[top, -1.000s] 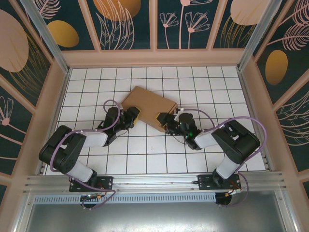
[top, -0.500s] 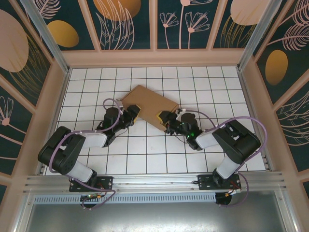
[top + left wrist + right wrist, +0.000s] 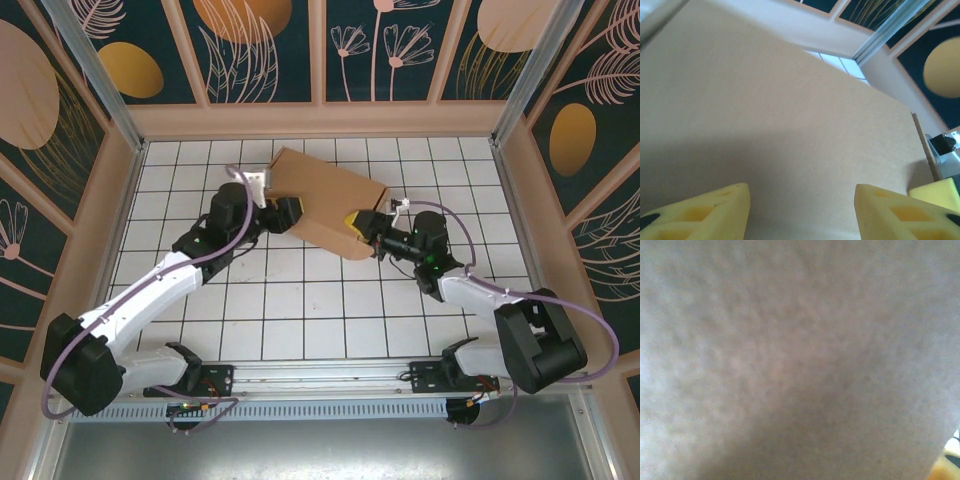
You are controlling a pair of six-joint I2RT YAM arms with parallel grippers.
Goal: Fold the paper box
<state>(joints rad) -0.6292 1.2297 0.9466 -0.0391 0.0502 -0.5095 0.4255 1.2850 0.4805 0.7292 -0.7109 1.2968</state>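
Note:
The paper box (image 3: pixel 325 190) is a closed flat brown cardboard box held up at an angle over the far middle of the white tiled table (image 3: pixel 300 300). My left gripper (image 3: pixel 284 214) meets its near left edge. In the left wrist view that gripper (image 3: pixel 800 192) stands open, its yellow fingers (image 3: pixel 705 212) spread wide against the broad cardboard face (image 3: pixel 790 115). My right gripper (image 3: pixel 362 222) presses against the box's near right corner, one yellow finger (image 3: pixel 939 189) showing past the edge. The right wrist view is blurred cardboard (image 3: pixel 800 360) at very close range, with one yellow finger showing in the lower right corner.
A raised beige wall (image 3: pixel 320 120) closes the table at the back, and metal posts (image 3: pixel 95 70) stand in the corners. Both arms stretch forward from their bases, cables looping beside them. Open tiles lie between the arms and the near rail.
Both arms have reached forward, and the box has gone with them, away from the bases and a little to the right, and is closer to the back wall.

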